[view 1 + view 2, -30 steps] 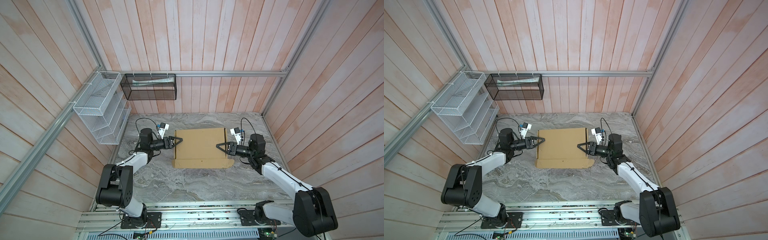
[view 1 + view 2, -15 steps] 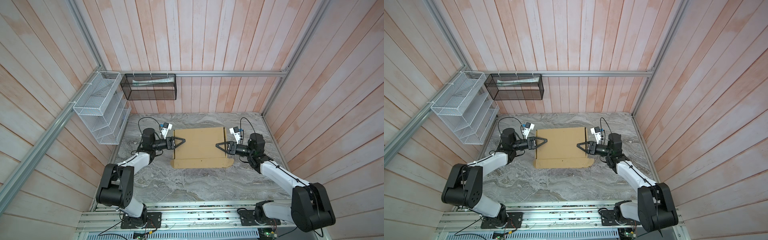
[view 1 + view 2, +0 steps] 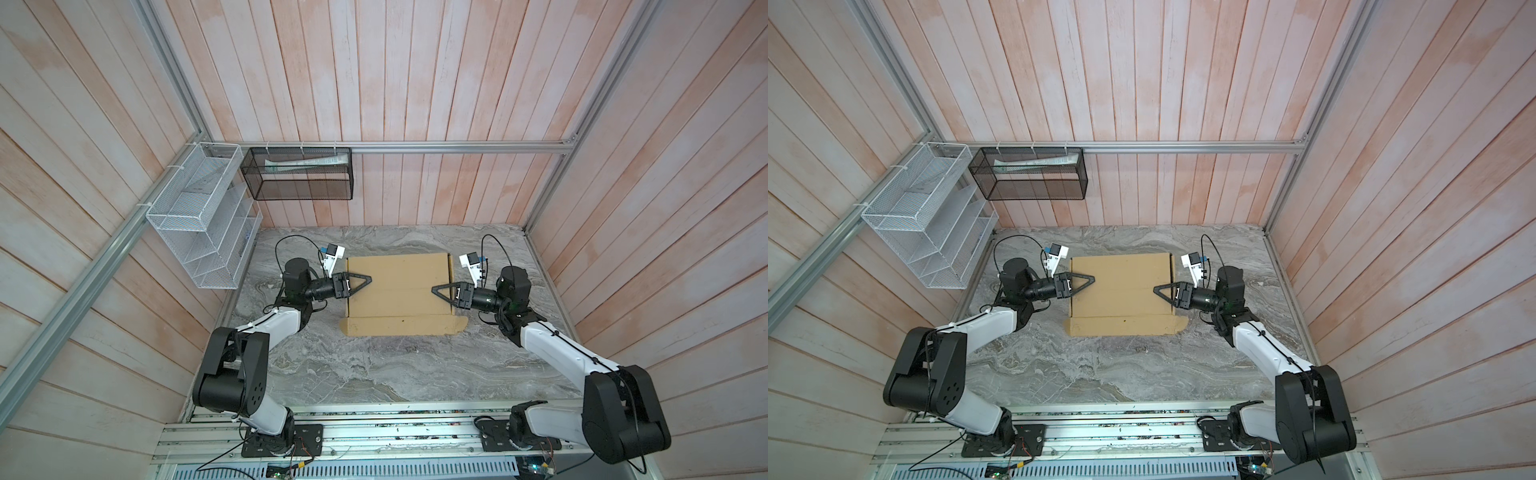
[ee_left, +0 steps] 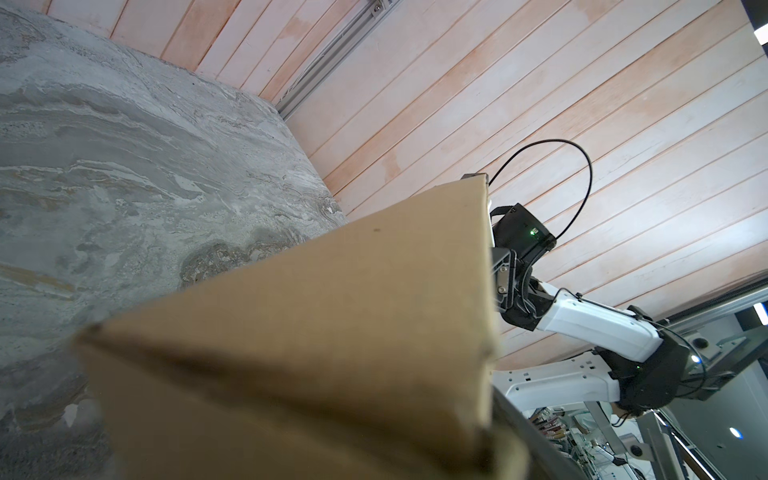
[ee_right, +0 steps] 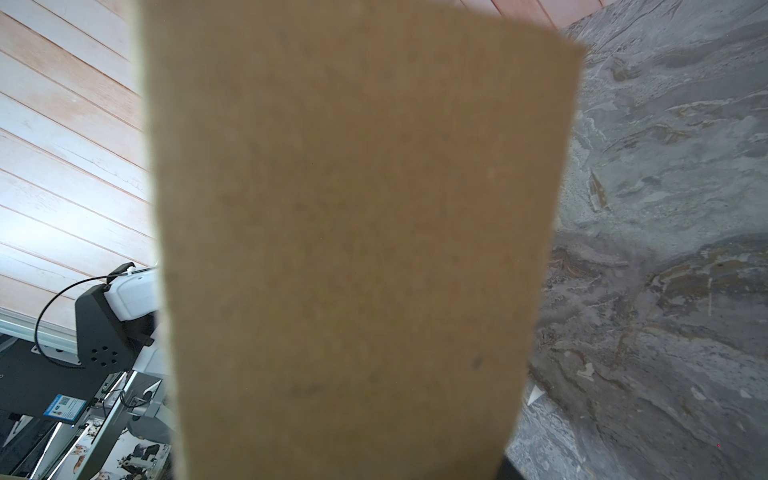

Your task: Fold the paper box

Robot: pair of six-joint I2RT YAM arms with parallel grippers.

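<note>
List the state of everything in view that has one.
paper box: held up above the table, near flap spread out, untucked.
left gripper: over the box's left edge; open or shut unclear.
right gripper: over the box's right edge; open or shut unclear.
black mesh basket: holds a pale packet.

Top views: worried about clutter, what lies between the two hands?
Only the bare top of the paper box lies between the left hand and the right hand; both top views show it.
</note>
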